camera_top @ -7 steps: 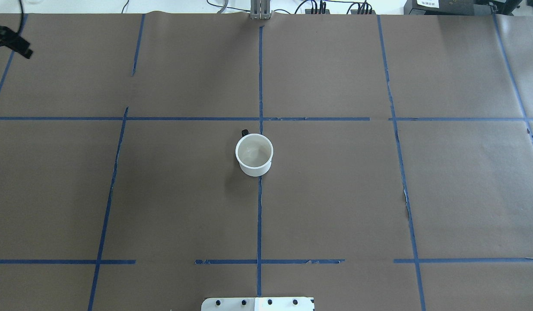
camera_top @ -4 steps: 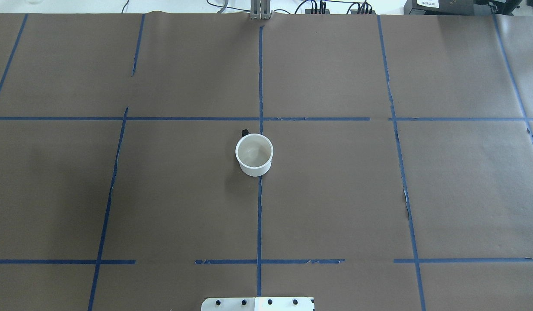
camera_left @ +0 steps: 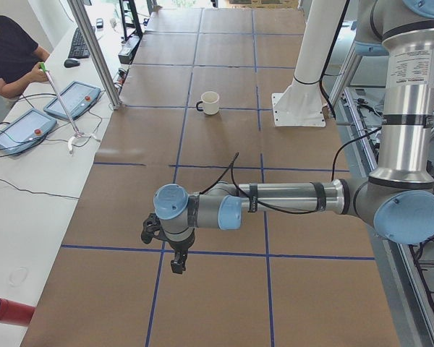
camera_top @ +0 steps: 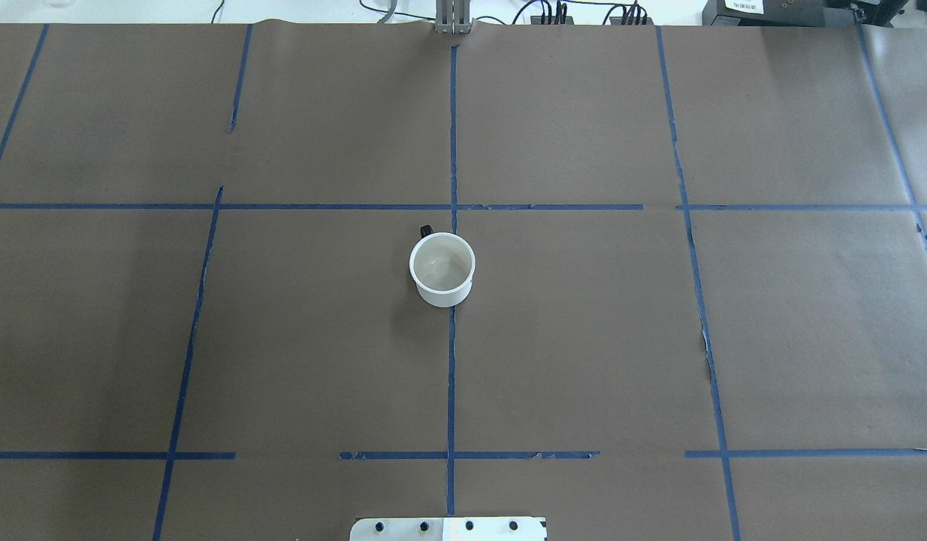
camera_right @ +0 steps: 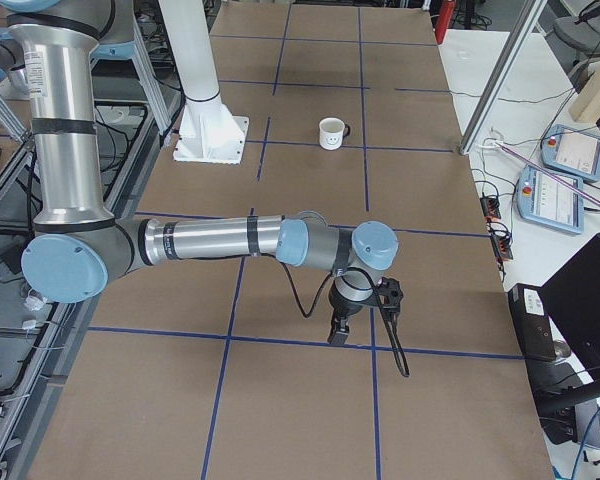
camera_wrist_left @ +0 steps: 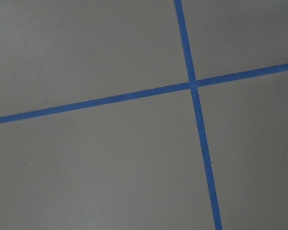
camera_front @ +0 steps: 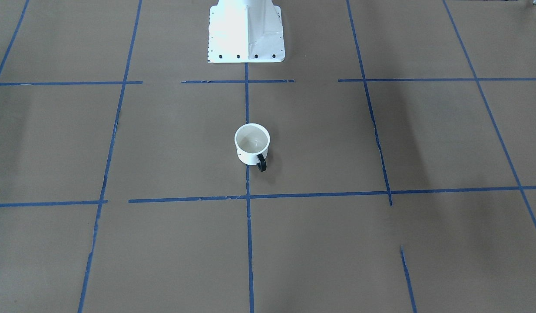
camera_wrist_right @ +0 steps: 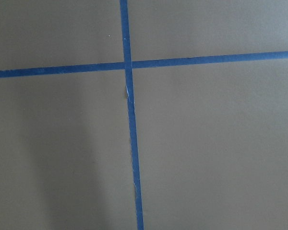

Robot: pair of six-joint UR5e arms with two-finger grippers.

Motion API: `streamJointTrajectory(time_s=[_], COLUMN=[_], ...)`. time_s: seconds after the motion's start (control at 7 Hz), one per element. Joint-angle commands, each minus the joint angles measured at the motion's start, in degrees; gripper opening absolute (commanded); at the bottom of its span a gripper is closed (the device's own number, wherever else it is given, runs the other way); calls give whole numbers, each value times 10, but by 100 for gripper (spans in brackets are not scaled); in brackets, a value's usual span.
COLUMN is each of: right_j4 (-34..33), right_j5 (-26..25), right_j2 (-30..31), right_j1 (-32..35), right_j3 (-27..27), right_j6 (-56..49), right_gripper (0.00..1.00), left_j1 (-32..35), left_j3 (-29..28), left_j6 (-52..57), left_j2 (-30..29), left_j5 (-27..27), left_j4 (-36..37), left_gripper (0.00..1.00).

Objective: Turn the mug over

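Gone from the overhead view's far-left corner is the black gripper part that showed there a second ago; the mug (camera_top: pixel 442 269) has not shifted. On the robot's left, the left gripper (camera_left: pixel 176 264) hangs pointing down over the brown-papered table (camera_top: pixel 283 338), above a blue tape line (camera_left: pixel 304 256) and well apart from the mug. Only the side camera catches it, so I cannot tell whether its fingers are spread or pressed together. Its wrist camera sees only paper and crossing tape. At the middle, the mug stands upright, mouth up, on the centre tape line, its black handle (camera_front: pixel 262 163) turned away from the robot's white base plate (camera_front: pixel 246 43). A smiley face (camera_right: pixel 330 129) on its side looks toward the robot's right. On that side the right gripper (camera_right: pixel 337 338) likewise hangs down above a tape line, well apart from the mug, and I cannot tell how its fingers stand
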State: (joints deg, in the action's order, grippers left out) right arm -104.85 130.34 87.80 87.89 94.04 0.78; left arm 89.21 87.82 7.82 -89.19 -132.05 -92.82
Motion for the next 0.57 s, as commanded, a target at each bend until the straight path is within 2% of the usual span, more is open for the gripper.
streamJointTrajectory(time_s=[0.0,0.43], right_j4=[0,0], right_j5=[0,0], right_j2=[0,0], right_j1=[0,0], right_j3=[0,0], right_j6=[0,0], right_gripper=[100,100], left_j1=[11,13], left_j3=[25,35], left_j6=[-1,-2], left_j2=[-1,-1], left_j5=[-6,-7], left_j4=[46,49], left_gripper=[100,100])
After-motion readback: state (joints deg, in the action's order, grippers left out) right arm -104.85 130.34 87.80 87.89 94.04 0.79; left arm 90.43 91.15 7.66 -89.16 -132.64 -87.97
